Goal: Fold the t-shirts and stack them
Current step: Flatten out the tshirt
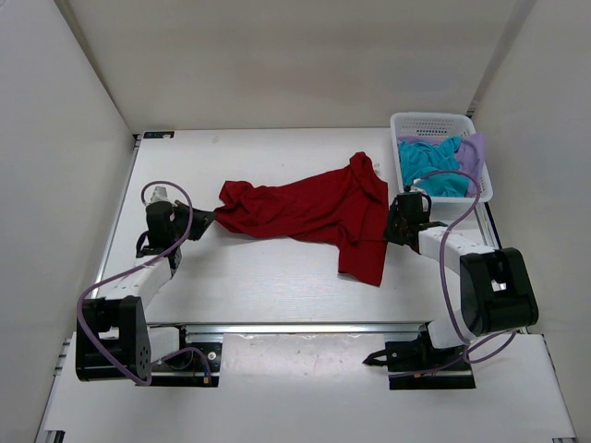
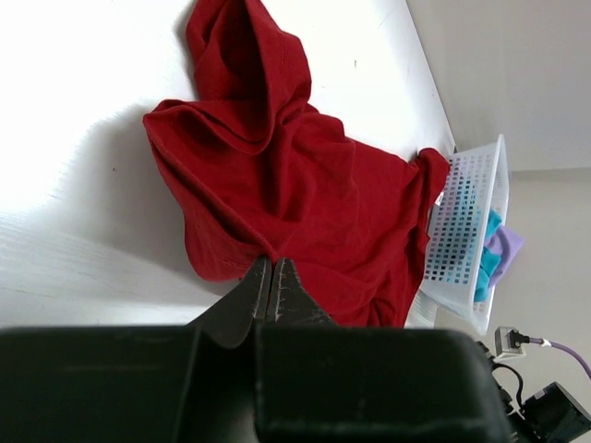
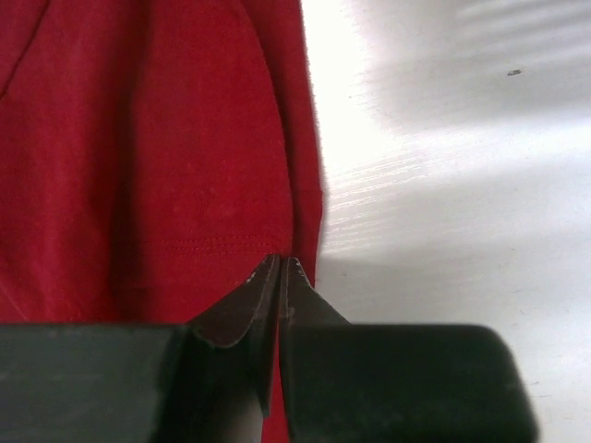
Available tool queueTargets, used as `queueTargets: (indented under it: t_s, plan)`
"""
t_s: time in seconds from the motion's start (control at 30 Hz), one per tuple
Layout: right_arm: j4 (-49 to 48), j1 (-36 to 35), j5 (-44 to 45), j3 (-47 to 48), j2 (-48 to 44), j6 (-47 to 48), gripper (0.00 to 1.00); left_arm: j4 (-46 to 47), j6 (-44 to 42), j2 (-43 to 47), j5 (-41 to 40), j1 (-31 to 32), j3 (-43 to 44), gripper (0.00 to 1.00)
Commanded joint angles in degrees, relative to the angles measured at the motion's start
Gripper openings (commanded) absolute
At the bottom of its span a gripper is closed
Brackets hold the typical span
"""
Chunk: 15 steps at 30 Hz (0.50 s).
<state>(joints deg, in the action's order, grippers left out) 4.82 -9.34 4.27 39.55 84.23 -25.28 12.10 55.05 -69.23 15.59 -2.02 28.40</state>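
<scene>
While the red t-shirt (image 1: 314, 208) lies rumpled and half spread across the middle of the white table (image 1: 259, 277), the left hand (image 2: 271, 263) is pinched closed on its left end. The right hand (image 3: 279, 261) is pinched closed on the hem at its right side. At the table's far right corner, a white mesh basket (image 1: 434, 118) holds the teal-blue t-shirt (image 1: 429, 166) and the lavender t-shirt (image 1: 472, 152), bunched together.

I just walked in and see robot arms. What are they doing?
Two robot arms are handling a red shirt lying rumpled on the table. The left gripper pinches one end, the right gripper pinches the other. A blue shirt and a purple shirt sit in the white basket, not yet folded.
</scene>
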Motion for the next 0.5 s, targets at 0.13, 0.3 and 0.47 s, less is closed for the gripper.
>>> queueTargets:
  t_s: [0.13, 0.3, 0.47]
  plan:
    - [2.37, -0.76, -0.58, 5.87, -3.97, 0.58, 0.0, 0.3, -1.26, -0.99, -0.74, 1.4, 2.17, 0.0]
    - [10.29, -3.57, 5.56, 15.7, -12.83, 2.25, 0.0, -9.09, -8.11, -3.45, 1.36, 8.26, 17.43, 0.0]
    - [20.03, -7.69, 14.69, 32.65, -21.54, 5.66, 0.0, -14.29, -8.82, -2.67, 9.88, 6.43, 33.97, 0.0]
